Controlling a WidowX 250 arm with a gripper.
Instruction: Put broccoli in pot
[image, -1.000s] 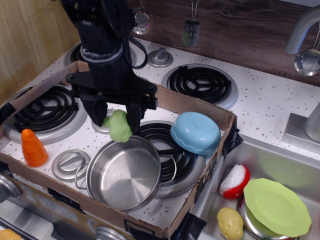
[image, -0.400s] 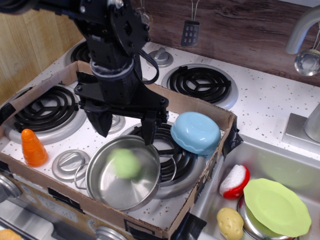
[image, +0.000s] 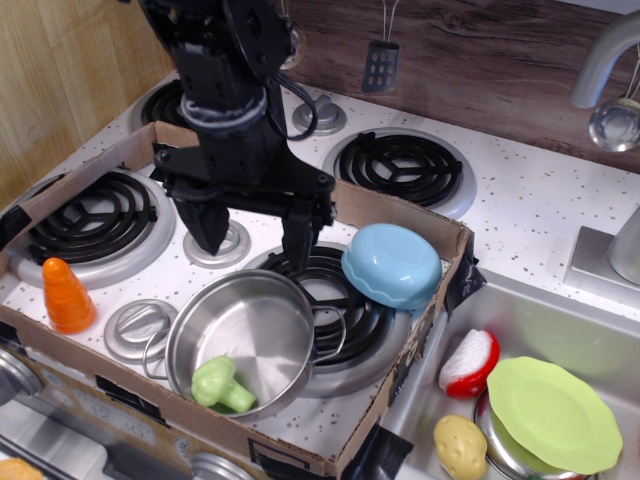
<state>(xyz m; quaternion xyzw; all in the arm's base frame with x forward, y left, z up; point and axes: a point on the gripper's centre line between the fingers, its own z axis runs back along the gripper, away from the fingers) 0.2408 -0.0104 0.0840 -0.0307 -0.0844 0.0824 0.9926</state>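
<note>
The light-green toy broccoli (image: 220, 385) lies on its side inside the shiny steel pot (image: 290, 325), at the pot's near-left wall. The pot sits on the front burner inside a shallow cardboard tray. My black gripper (image: 253, 240) hangs above and just behind the pot's far rim. Its two fingers are spread wide apart and hold nothing.
A light-blue bowl (image: 392, 264) lies upside down right of the pot. An orange toy carrot (image: 65, 296) stands at the tray's left. The cardboard tray wall (image: 400, 215) rings the area. The sink at right holds a lime-green plate (image: 553, 412), a potato (image: 460, 446) and a red-white toy (image: 470, 362).
My gripper let go of the broccoli, which dropped into the pot and came to rest at its near-left side. The gripper opened and rose slightly; the pot shifted a little.
</note>
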